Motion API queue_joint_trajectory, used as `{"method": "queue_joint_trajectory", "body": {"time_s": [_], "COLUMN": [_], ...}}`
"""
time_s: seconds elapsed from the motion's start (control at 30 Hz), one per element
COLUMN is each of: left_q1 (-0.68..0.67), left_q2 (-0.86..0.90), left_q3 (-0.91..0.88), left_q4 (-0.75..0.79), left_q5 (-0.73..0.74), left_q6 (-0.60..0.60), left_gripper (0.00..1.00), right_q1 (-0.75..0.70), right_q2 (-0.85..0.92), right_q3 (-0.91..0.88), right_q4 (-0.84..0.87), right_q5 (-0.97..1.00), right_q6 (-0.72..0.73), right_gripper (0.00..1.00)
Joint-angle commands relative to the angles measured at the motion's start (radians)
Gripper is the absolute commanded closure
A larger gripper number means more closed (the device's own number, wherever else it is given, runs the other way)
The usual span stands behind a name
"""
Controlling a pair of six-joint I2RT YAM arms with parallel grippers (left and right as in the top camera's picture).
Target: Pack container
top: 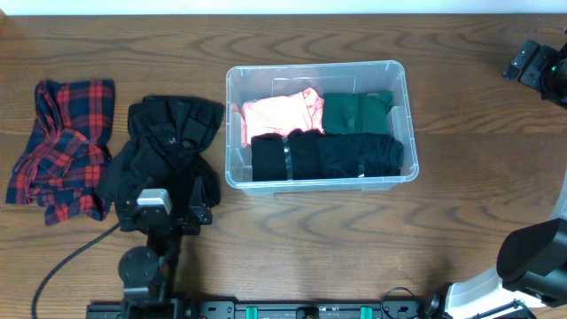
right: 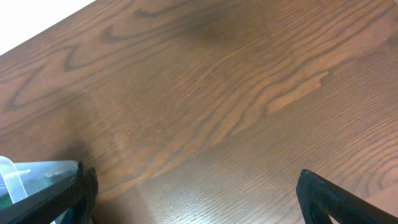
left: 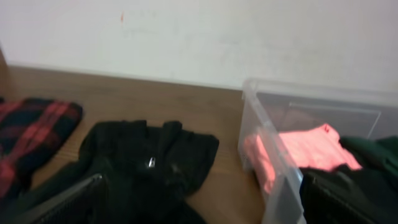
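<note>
The clear plastic container stands at the table's middle. It holds a pink garment, a green garment and a folded black garment. A loose black garment lies to its left. My left gripper is open over that garment's near edge; in the left wrist view the black garment lies between its fingers and the container is at the right. My right gripper is open and empty over bare wood, at the far right in the overhead view.
A red and navy plaid shirt lies crumpled at the table's left, also in the left wrist view. A corner of the container shows at the lower left of the right wrist view. A black cable runs along the front left.
</note>
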Motion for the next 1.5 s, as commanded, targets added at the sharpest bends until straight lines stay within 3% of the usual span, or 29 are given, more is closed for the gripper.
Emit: {"method": "queue_joint_trajectory", "body": {"time_s": [0.0,0.3,0.6,0.87,1.47], "left_q1": [0.004,0.004,0.004,0.005,0.005], "left_q2": [0.115,0.683,1.044,1.194,1.288], "left_q3": [0.199,0.63,0.661,0.661,0.66], "left_q4": [-0.1,-0.383,-0.418,-0.397,-0.476], "left_q5": [-0.056,-0.051,-0.028,-0.028,-0.014], "left_q6": [-0.014,0.03,0.03,0.014,0.014], "left_gripper": [0.02,0.02,0.02,0.02,0.02], "right_q1": [-0.005,-0.005,-0.004,-0.004,-0.004], "right_q2": [-0.004,-0.004,-0.004,-0.004,-0.004], "right_q3": [0.012,0.012,0.012,0.012,0.012], "right_q4": [-0.002,-0.002,-0.002,-0.002,-0.002], "right_q5": [0.005,0.005,0.005,0.005,0.005], "right_q6": [0.014,0.014,0.014,0.014,0.014], "right_gripper": [0.01,0.01,0.01,0.01,0.01]}}
